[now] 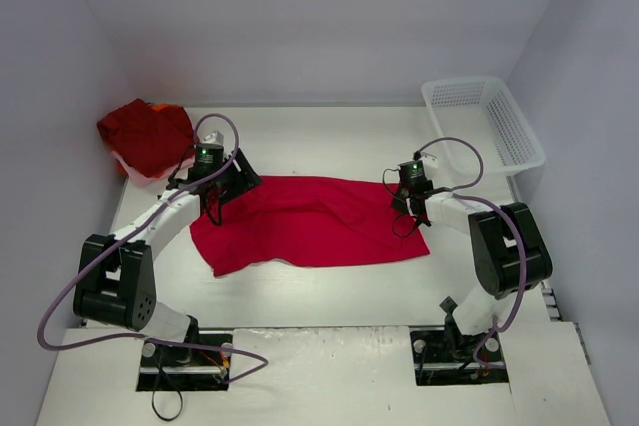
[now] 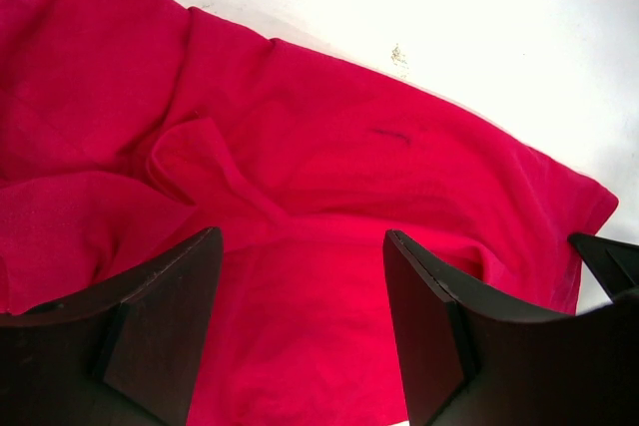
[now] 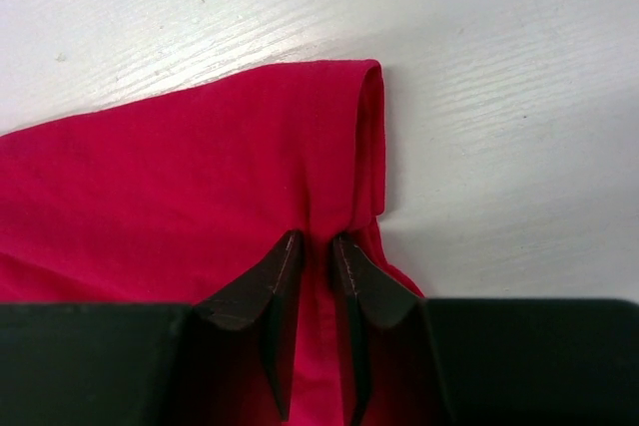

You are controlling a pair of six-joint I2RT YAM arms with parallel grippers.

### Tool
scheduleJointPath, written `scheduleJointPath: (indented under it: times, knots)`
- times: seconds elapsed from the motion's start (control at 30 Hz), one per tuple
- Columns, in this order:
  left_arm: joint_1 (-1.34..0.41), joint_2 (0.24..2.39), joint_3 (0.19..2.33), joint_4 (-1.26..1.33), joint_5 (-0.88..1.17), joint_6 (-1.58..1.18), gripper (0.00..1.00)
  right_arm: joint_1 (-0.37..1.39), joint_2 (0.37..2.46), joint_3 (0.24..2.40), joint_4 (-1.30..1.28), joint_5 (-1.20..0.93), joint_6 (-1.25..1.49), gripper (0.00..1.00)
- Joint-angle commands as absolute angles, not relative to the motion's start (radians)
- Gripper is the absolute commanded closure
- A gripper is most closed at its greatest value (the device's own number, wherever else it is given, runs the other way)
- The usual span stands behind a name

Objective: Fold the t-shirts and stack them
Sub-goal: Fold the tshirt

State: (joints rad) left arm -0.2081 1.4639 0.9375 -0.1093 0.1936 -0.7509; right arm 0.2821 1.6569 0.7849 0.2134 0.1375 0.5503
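Spread t-shirt (image 1: 310,221): plain bright crimson, no print. Bundled t-shirt (image 1: 148,135): darker red. Basket (image 1: 514,127): white, mesh pattern. Worktop (image 1: 329,291): white, faint grain streaks. Left end effector (image 2: 302,246) and right end effector (image 3: 317,241): matte black

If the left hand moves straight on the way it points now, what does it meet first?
Probably the red t-shirt spread on the table, right ahead of the open left hand; how far is unclear.
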Motion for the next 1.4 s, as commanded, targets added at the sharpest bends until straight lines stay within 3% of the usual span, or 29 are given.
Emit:
scheduleJointPath:
  times: [0.0,0.6,0.97,1.37]
  knots:
    - [-0.202,1.437,0.96,-0.08,0.192,-0.735,0.4,0.282,1.655,0.805,0.235,0.149,0.554,0.85]
    - [-0.201,1.42,0.954,-0.089,0.192,-0.73,0.4,0.282,1.611,0.848,0.186,0.164,0.537,0.78]
    - [-0.199,1.417,0.954,-0.087,0.195,-0.732,0.4,0.284,1.591,0.845,0.173,0.17,0.537,0.95]
    - [-0.199,1.404,0.951,-0.091,0.199,-0.732,0.4,0.275,1.539,0.882,0.118,0.209,0.514,0.98]
